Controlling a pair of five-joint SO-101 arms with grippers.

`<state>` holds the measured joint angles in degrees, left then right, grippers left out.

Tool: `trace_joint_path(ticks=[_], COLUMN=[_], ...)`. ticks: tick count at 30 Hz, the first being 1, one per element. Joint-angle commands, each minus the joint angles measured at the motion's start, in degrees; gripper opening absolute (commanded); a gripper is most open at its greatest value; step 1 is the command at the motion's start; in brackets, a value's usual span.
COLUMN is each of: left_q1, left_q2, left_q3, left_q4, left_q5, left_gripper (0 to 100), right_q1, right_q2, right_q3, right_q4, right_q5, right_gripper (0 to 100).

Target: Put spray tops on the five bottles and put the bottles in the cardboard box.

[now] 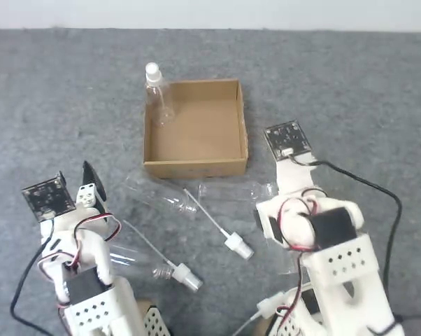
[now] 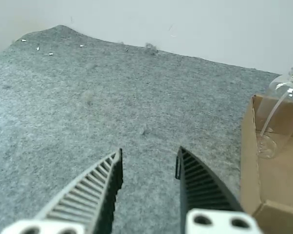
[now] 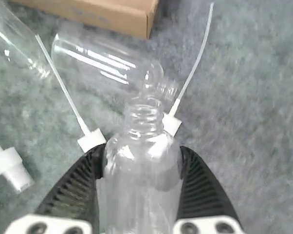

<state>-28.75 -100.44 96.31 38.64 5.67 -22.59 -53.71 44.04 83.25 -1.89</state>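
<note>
Because the right claw (image 3: 140,152) squeezes a smooth bottle (image 3: 139,131) with no top, it might slip or tip when a top gets pushed on. The left claw (image 2: 150,152) hangs open, holding nothing. Loose spray tops (image 1: 238,246) and another bottle (image 1: 231,190) lie in the way before the box (image 1: 196,168), where one capped bottle (image 1: 157,94) leans in the far corner

You see a grey felt mat (image 1: 350,91) that covers the whole work surface. Behind the far edge of the mat stands a white wall (image 1: 210,12). On the mat, near that far edge, lie some small white crumbs (image 2: 50,53) and a tuft of lint (image 2: 149,47).
</note>
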Motion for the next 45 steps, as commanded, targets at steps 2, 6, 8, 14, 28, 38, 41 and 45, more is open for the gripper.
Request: trace_joint_path(ticks=[2, 6, 8, 14, 28, 38, 41, 45], left_q1=[-0.09, -0.09, -0.09, -0.09, 0.62, 12.13, 18.9, 28.13], left_q2=[-0.88, -0.88, -0.88, -0.88, -0.79, -0.44, -0.35, -0.35], left_q3=[-0.66, -0.66, -0.66, -0.66, -1.89, -23.6, -29.14, -31.69], left_q4=[-1.93, -1.93, -1.93, -1.93, -1.58, 18.02, 24.44, 29.98], left_q5=[-0.7, -0.7, -0.7, -0.7, -5.71, -17.32, -21.45, -24.35], left_gripper=[17, 17, 17, 17, 17, 17, 17, 17], right_q1=[5.41, 9.54, 9.89, 10.33, 13.85, 23.69, 25.27, 26.68], right_q2=[-6.29, -9.19, -10.59, -15.87, -35.82, -49.89, -50.51, -50.33], right_q3=[3.43, 5.98, 7.56, 13.36, 29.36, 33.49, 33.67, 33.67], right_q4=[-7.25, -11.12, -12.26, -16.66, -25.01, -24.92, -25.1, -25.45], right_q5=[-0.7, -0.7, -0.7, -0.7, -0.44, -0.62, -0.7, -1.76], right_gripper=[0.7, 0.7, 0.7, 0.7, 0.6, 0.6, 0.6, 0.6])
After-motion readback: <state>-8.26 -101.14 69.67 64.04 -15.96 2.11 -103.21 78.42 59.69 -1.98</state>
